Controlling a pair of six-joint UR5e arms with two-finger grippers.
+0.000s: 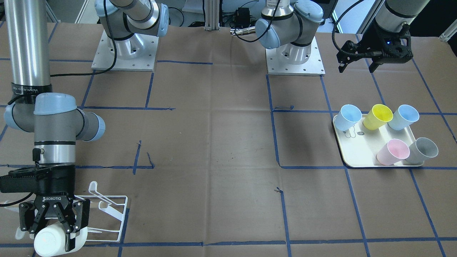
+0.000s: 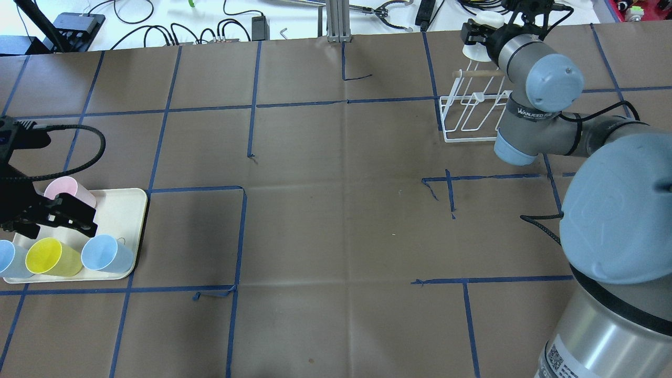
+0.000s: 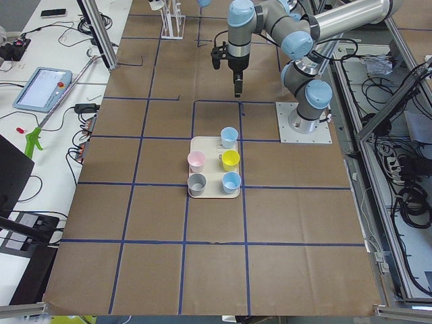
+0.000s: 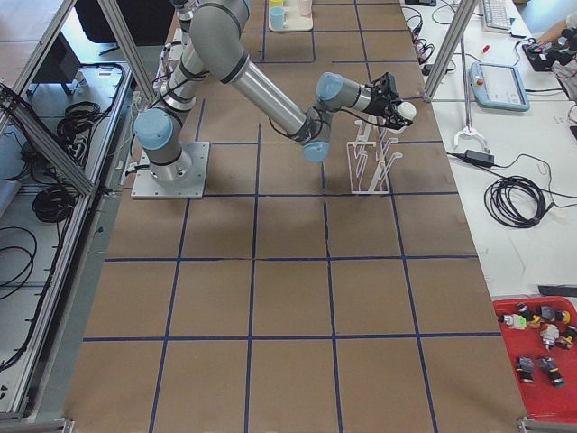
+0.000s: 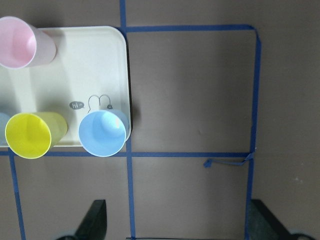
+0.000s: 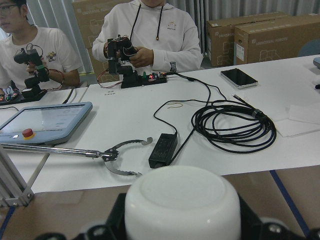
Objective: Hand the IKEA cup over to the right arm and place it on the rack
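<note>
My right gripper point(image 1: 53, 232) is shut on a white IKEA cup point(image 1: 50, 242) and holds it just over the far end of the white wire rack point(image 1: 112, 210). The same shows in the overhead view, with the gripper point(image 2: 480, 31), the cup point(image 2: 487, 21) and the rack point(image 2: 472, 118). The right wrist view shows the cup's rounded end point(image 6: 182, 205) between the jaws. My left gripper point(image 1: 356, 67) is open and empty, hovering near the cream tray point(image 1: 360, 153). Its fingers point(image 5: 95, 222) show at the bottom of the left wrist view.
The tray point(image 5: 85, 65) holds two blue cups point(image 1: 348, 117), a yellow cup point(image 1: 378, 116), a pink cup point(image 1: 392, 151) and a grey cup point(image 1: 423, 150). Both arm bases point(image 1: 294, 60) stand at the robot's side of the table. Operators and cables point(image 6: 235, 122) are beyond the rack.
</note>
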